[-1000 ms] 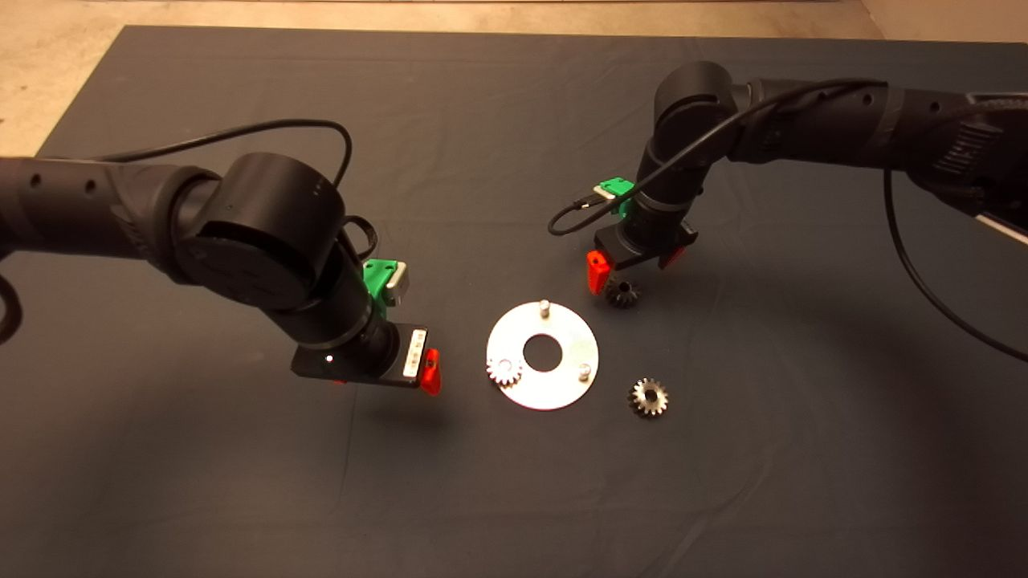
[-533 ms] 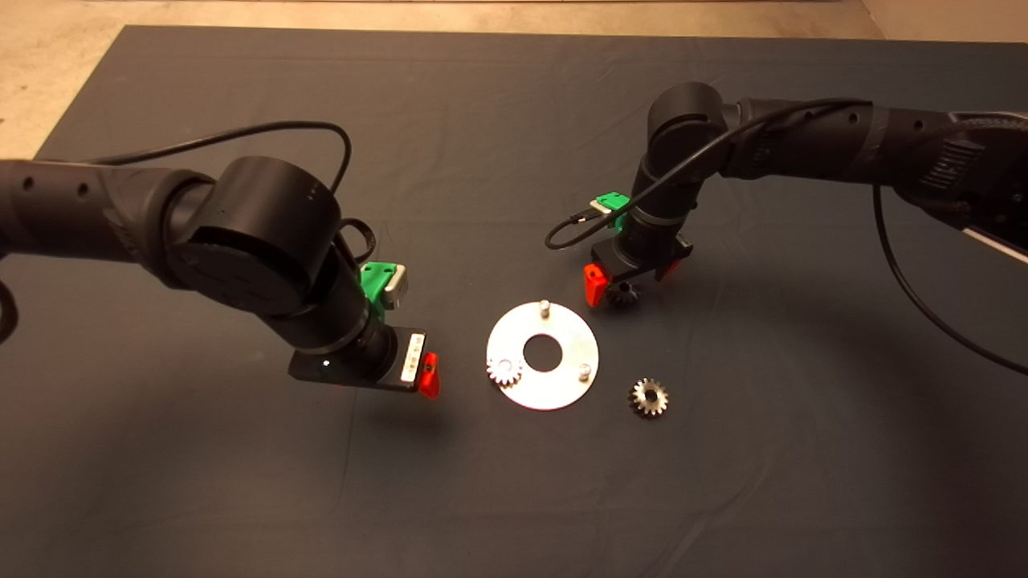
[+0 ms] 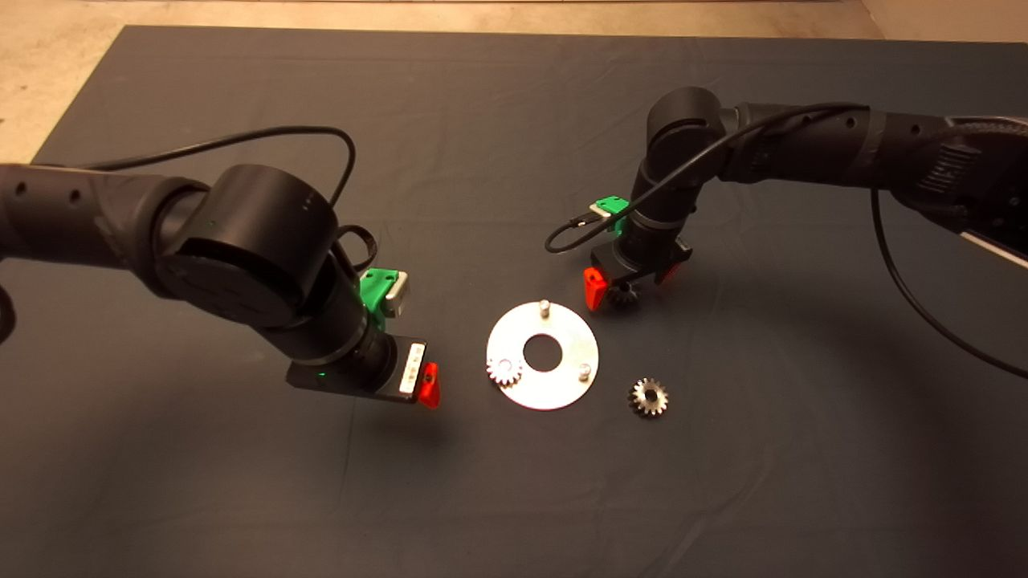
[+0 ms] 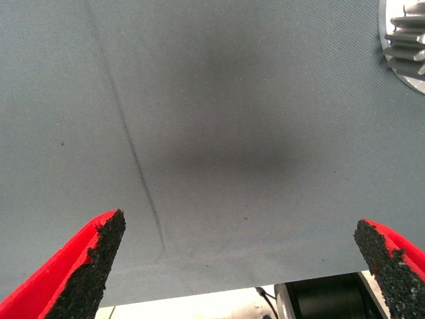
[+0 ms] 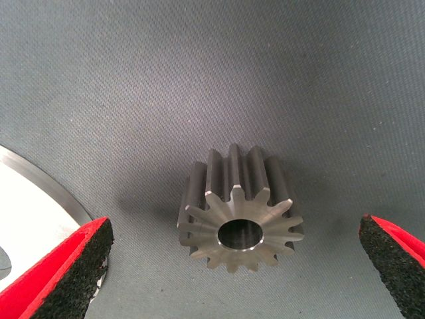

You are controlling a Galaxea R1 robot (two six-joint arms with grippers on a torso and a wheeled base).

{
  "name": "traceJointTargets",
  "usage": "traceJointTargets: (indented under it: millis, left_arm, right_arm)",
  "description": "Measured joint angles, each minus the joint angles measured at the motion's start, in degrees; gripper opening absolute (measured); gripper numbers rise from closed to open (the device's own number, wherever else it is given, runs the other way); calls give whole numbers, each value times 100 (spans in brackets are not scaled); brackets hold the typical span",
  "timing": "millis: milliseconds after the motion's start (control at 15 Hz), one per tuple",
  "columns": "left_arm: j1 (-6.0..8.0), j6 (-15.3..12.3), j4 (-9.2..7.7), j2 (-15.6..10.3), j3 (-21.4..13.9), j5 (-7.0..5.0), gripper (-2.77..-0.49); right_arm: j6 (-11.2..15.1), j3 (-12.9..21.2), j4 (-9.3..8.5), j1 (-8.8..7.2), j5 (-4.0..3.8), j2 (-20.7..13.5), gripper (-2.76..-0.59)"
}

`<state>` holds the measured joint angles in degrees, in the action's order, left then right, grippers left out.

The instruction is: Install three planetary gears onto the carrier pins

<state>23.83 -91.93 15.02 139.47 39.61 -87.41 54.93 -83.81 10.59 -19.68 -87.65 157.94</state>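
A dark grey cloth mat [image 3: 241, 498] carries a flat round silver-white metal plate [image 3: 562, 389] and two small silvery toothed gears [image 3: 649, 396] [image 3: 623, 298] lying beside it.

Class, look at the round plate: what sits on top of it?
On the plate sit one gear at its left edge and two bare pins. The third pin is hidden under that gear.

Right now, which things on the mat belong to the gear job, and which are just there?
Job:
- seated gear, on its pin
- gear between the open right gripper fingers
- loose gear
- two bare pins
- plate

Just there:
- left gripper, open, beside the plate
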Motion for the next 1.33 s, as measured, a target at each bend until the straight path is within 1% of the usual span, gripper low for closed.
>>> traceJointTargets:
  millis: [200, 467, 600, 733, 867, 933, 1000, 1133, 1267, 1333]
  left_arm:
    - [0, 1, -1, -2, -52, 0, -77]
    - [0, 0, -2, -87, -161, 0, -77]
    - [0, -3, -2, -130, -220, 0, -77]
    - [0, -28, -2, -214, -307, -1, -77]
    - [0, -63, -2, -304, -408, 0, -77]
    - [0, -68, -2, -361, -465, -2, -77]
    - [0, -84, -2, -419, -523, 0, -77]
    - [0, -123, -2, -588, -680, 0, -77]
    - [0, -134, -2, -866, -889, 0, -77]
    - [0, -149, -2, -1028, -1002, 0, -77]
  right_arm:
    - [0, 0, 38, 0, 0, -2, -60]
    - [0, 0, 83, 0, 0, 0, -60]
    - [0, 0, 123, 0, 0, 0, -68]
    - [-2, 0, 144, 0, 0, -1, -69]
    - [-6, 0, 150, 0, 2, 0, -82]
    - [-9, 0, 156, 0, 0, 0, -84]
    - [-9, 0, 159, 0, 0, 0, -94]
    - [-11, 0, 162, 0, 2, 0, -96]
    - [-17, 0, 163, 0, 0, 0, -112]
    - [-21, 0, 165, 0, 1, 0, -113]
